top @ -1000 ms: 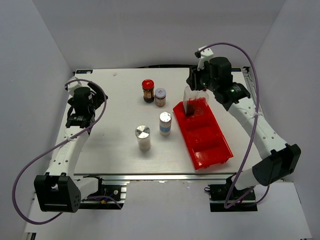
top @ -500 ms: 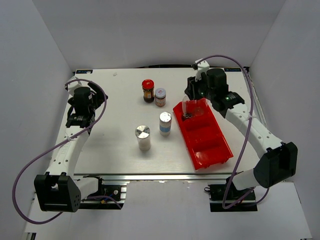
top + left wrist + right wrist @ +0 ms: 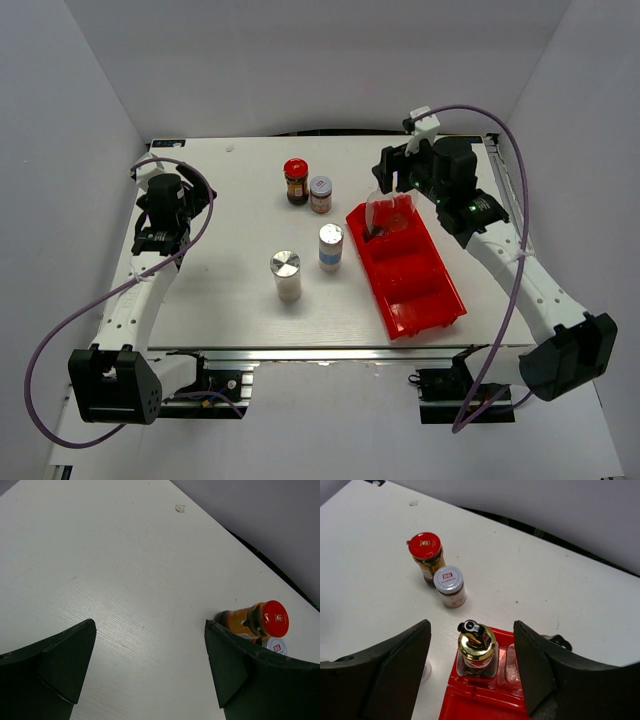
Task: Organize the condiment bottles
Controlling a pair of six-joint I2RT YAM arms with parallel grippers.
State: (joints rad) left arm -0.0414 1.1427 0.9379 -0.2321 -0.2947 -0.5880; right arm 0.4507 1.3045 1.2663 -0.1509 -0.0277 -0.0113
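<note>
Two clear glass bottles stand in the far compartment of the red bin point(image 3: 420, 285). The one with a gold stopper point(image 3: 477, 647) is upright, and the other glass bottle point(image 3: 509, 664) sits beside it, its top partly hidden behind a finger. My right gripper point(image 3: 390, 183) point(image 3: 471, 629) hovers open just above them, touching neither. The red-lidded jar point(image 3: 296, 180) point(image 3: 426, 555) and grey-lidded jar point(image 3: 320, 193) point(image 3: 449, 586) stand together at the back. Two silver-topped shakers point(image 3: 330, 247) point(image 3: 286, 276) stand mid-table. My left gripper point(image 3: 160, 215) point(image 3: 149, 630) is open at the left, holding nothing.
The bin's two nearer compartments point(image 3: 425, 300) hold nothing. The red-lidded jar point(image 3: 260, 620) and grey lid point(image 3: 273, 644) show at the right of the left wrist view. The table's back edge point(image 3: 330, 137) lies just beyond the jars.
My right gripper lowered the glass bottle into the bin's far compartment, opened and let it go, then drew back up and to the right. The left arm has not moved.
</note>
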